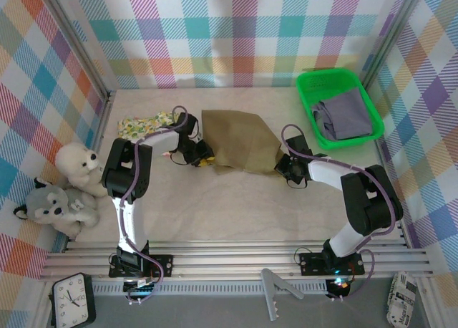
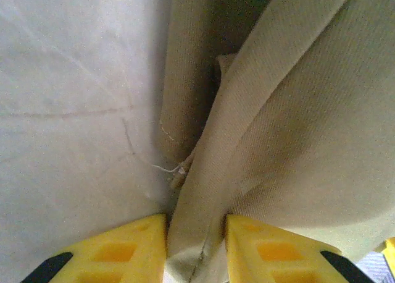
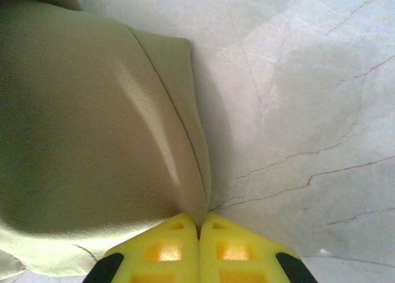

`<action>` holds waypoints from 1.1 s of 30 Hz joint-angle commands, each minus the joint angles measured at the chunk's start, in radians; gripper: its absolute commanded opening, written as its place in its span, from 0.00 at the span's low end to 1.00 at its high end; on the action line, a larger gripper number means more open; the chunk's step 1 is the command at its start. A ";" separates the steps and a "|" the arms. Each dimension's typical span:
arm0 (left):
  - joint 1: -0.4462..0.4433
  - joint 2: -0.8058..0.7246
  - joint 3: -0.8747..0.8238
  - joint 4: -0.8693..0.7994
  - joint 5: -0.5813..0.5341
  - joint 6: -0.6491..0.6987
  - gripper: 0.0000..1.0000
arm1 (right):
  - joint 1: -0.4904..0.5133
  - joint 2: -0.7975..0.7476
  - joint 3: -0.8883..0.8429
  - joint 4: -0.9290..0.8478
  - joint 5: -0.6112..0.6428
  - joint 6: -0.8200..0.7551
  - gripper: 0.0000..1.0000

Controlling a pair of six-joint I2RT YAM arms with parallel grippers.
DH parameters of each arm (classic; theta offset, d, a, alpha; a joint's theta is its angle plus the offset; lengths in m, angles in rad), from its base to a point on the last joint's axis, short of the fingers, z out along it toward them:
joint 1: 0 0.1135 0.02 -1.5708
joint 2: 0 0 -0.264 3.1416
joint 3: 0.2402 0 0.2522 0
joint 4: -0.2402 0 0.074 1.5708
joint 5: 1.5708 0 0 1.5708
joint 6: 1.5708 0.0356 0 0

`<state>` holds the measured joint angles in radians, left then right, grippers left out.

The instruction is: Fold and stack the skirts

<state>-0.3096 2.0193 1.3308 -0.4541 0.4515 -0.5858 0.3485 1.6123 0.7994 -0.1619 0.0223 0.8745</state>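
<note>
An olive-khaki skirt (image 1: 240, 140) lies spread on the table's middle. My left gripper (image 1: 201, 155) is at its left edge; in the left wrist view a bunched fold of the khaki skirt (image 2: 247, 147) fills the gap at the left gripper (image 2: 196, 249), touching both yellow fingers. My right gripper (image 1: 282, 164) is at the skirt's right front corner, and its fingertips (image 3: 182, 228) are pressed together on the hem of the skirt (image 3: 92, 141), which tents up toward them. A yellow-green floral skirt (image 1: 143, 124) lies at the left. A lavender-grey skirt (image 1: 345, 114) rests in the green tray.
The green tray (image 1: 313, 84) stands at the back right near the plaid wall. A white plush toy (image 1: 77, 163) and a grey one (image 1: 54, 208) sit at the left edge. A clock (image 1: 71, 299) lies below the rail, front left.
</note>
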 commanded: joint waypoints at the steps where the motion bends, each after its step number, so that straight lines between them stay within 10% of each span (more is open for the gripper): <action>1: -0.013 -0.039 -0.037 -0.001 0.068 -0.019 0.25 | 0.006 -0.021 -0.006 0.004 -0.007 -0.014 0.01; 7: -0.011 -0.121 -0.043 -0.048 -0.044 -0.025 0.00 | 0.003 -0.119 -0.018 0.042 -0.037 -0.025 0.00; 17: -0.002 -0.432 0.301 -0.195 -0.188 0.078 0.00 | -0.036 -0.505 0.146 0.090 -0.041 -0.124 0.00; 33: -0.017 -0.619 0.679 -0.258 0.053 0.288 0.00 | -0.036 -0.623 0.532 0.105 -0.435 -0.349 0.00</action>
<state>-0.3195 1.4811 2.0167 -0.7158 0.4175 -0.3424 0.3172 1.0359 1.3022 -0.0689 -0.3035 0.5556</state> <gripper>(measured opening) 0.046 0.053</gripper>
